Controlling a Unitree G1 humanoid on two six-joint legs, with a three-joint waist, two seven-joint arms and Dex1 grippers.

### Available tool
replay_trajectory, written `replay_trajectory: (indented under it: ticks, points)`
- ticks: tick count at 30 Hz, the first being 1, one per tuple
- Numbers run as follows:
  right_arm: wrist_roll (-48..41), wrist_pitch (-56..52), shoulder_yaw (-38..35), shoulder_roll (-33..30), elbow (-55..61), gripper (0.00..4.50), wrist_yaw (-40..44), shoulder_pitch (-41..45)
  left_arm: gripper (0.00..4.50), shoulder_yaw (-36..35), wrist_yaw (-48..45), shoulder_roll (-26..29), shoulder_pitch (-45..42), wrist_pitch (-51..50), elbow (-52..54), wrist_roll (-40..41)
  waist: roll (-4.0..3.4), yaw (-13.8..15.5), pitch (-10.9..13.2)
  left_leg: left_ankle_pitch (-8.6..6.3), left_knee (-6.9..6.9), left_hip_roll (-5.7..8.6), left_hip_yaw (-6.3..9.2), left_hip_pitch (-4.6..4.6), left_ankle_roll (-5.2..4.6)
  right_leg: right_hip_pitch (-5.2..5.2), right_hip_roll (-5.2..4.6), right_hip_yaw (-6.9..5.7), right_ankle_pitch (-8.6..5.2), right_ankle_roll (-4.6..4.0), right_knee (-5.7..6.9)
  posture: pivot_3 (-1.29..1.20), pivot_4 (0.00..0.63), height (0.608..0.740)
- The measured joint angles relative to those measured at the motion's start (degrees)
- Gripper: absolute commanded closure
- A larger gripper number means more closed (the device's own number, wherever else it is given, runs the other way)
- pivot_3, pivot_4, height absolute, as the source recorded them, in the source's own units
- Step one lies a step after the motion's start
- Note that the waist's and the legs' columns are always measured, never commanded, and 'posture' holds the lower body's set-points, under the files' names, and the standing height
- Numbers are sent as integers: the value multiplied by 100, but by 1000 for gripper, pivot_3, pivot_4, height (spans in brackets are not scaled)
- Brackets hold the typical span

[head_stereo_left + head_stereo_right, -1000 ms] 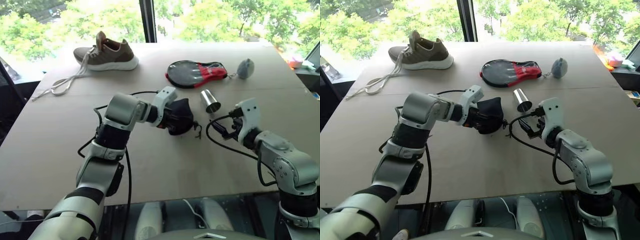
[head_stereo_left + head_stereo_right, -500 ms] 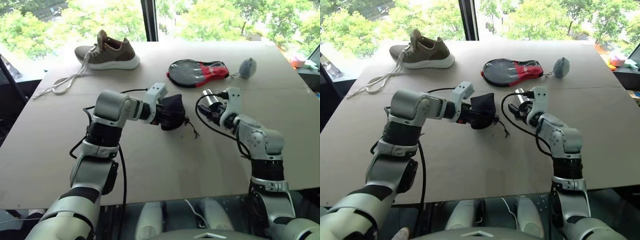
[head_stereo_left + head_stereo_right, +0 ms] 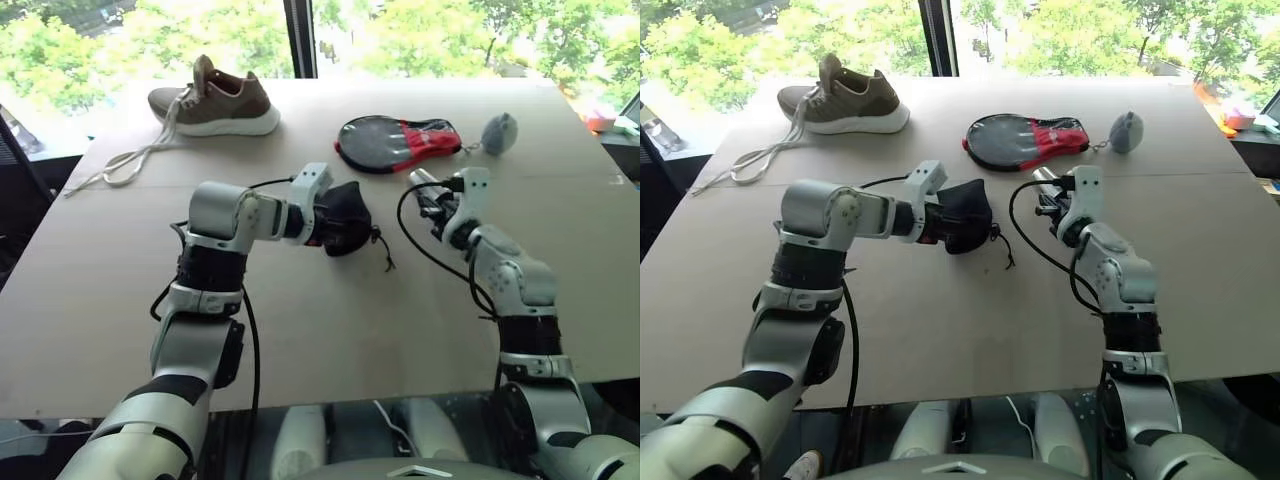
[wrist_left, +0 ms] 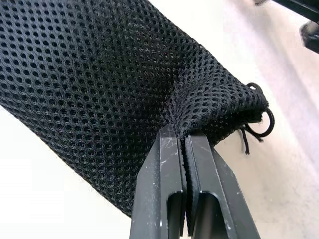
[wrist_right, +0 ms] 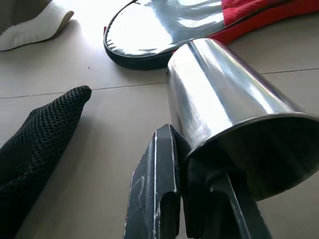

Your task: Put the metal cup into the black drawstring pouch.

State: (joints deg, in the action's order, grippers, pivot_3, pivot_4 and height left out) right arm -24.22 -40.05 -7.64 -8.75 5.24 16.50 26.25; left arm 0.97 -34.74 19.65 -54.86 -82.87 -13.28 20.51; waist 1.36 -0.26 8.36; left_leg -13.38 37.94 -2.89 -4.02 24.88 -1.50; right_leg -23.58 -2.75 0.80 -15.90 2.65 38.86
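Both sets of fingers are busy: the right gripper has pinched the metal cup by its rim, one finger inside and one outside, cup tilted on its side. The left gripper is clamped on a fold of the black drawstring pouch, cord dangling beside it above the desk.

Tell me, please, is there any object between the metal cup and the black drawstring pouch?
Nothing visible stands between them. The metal cup is clamped by its rim in the right end effector, and only bare table separates it from the black drawstring pouch, pinched by the left end effector.
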Motion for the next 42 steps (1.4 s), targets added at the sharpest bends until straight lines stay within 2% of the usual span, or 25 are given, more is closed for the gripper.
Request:
replay_trajectory:
  ticks: [5, 10, 17, 27, 32, 39, 42]
  points:
    - [-761, -608, 185, -177, 2046, 4468, 204, -1146, 4500, -213, 140, -228, -427, 114, -726, 6, -1, -75, 1, -2, -2, 3, -3, -8, -3, -2, 3, 9, 0, 1, 8, 0, 150, 740]
    - [-1029, -821, 582, -78, 2736, 4468, 116, -1550, 4500, -270, 133, -317, -648, 143, -1039, 103, -2, -90, 2, -12, 3, 2, -1, -13, -21, -2, 8, 10, 0, 1, 14, 0, 150, 740]
    - [-838, -712, 1086, -16, 2519, 4468, 48, -1456, 4500, -278, 103, -302, -733, 142, -1205, 220, -1, -56, 3, -10, 12, 5, 1, -5, -17, -1, 6, 9, 0, 1, 11, 0, 150, 740]
    - [200, -265, 1853, -337, 1685, 4468, 59, -1317, 4500, -496, 149, -281, -719, -195, -861, 474, 0, -57, 4, -5, 13, 5, 2, -4, -9, -1, 6, 8, 0, 1, 10, 0, 150, 740]
    - [677, 77, 2025, -223, 1378, 4468, -30, -1101, 4500, -491, 152, -312, -583, -427, -529, 668, 0, -71, 4, 0, 13, 3, 3, -7, -1, -1, 7, 8, 0, 1, 14, 0, 150, 740]
    - [1417, 1107, 2513, 28, 598, 4468, 10, -892, 4500, -497, 190, -262, -561, -658, -435, 794, 1, -68, 5, 0, 14, 5, 2, -6, 0, -1, 6, 9, 0, 1, 13, 0, 150, 740]
    - [1480, 1684, 2515, 78, 254, 4468, 281, -828, 4500, -496, 128, -207, -557, -635, -307, 894, 2, -67, 5, 1, 14, 5, 3, -6, 1, 0, 6, 8, 0, 1, 12, 0, 150, 740]
